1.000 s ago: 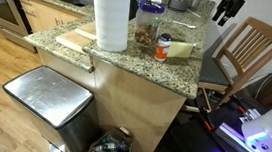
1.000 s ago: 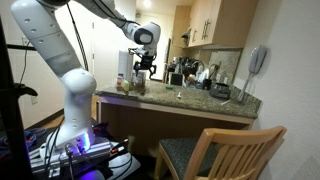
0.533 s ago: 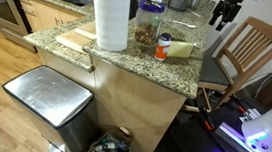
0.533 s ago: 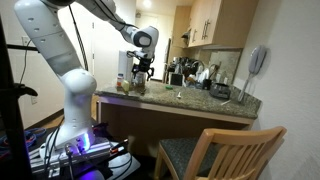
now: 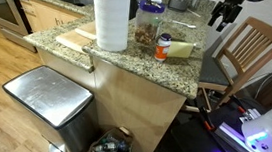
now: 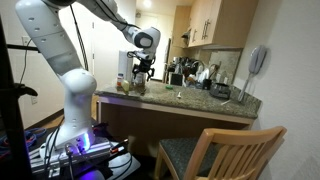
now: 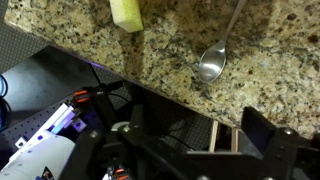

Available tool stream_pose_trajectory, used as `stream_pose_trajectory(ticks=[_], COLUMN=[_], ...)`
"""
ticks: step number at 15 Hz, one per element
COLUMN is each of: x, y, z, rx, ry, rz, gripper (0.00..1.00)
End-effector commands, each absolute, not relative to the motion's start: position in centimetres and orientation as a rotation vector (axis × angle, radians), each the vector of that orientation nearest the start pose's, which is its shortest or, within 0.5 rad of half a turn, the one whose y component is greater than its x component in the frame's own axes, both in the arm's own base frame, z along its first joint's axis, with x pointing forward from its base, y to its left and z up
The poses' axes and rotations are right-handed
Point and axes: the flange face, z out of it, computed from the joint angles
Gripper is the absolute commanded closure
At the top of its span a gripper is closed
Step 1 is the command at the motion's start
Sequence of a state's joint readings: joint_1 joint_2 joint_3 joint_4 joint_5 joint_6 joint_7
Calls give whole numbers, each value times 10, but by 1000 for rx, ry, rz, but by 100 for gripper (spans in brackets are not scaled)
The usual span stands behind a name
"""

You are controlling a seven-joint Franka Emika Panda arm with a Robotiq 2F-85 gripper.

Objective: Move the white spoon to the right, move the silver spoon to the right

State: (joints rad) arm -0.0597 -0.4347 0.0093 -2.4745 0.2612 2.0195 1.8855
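Arm (image 6: 62,60): I have it arched high over the worktop, with the wrist pointing down.
Counter (image 5: 127,63): speckled granite. In the wrist view (image 7: 170,50) its edge runs on a slant just ahead of the fingers.
Chair (image 5: 251,45): wooden, below the fingers and beside them, off the counter's end.
Bin (image 5: 48,92): steel-lidded, on the floor, well apart from the fingers.
Paper roll (image 5: 110,13): upright on the counter, far across it from the fingers.
Jar (image 5: 147,21): stands between the paper roll and the fingers.
Gripper (image 7: 195,125): hangs just off the counter's edge in the first exterior view (image 5: 225,14) (image 6: 143,70), touching nothing.
Fingers (image 7: 262,128): I see them spread wide, with nothing between them.
Sponge (image 7: 126,12): yellow-green, beyond the fingertips and off toward the left finger.
Silver spoon (image 7: 213,60): lies flat on the granite ahead of the gap between the fingers, clear of both. Its bowl is nearest the fingertips and close to the counter's edge, and its handle runs away from them.
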Motion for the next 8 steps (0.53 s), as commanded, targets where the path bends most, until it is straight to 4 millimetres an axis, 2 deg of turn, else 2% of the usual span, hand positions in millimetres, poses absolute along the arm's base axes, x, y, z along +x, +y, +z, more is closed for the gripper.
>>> stream_pose_trajectory(ticks=[1,4,7,8], x=[424,451,483,492], y=[6,34,51,51], z=[441,390,346,334], rx=[-1613,-1653,-1575,-1518], ry=[2654,2797,2861,2867], rz=[333,395,400,375], gripper=[0,0,0,0])
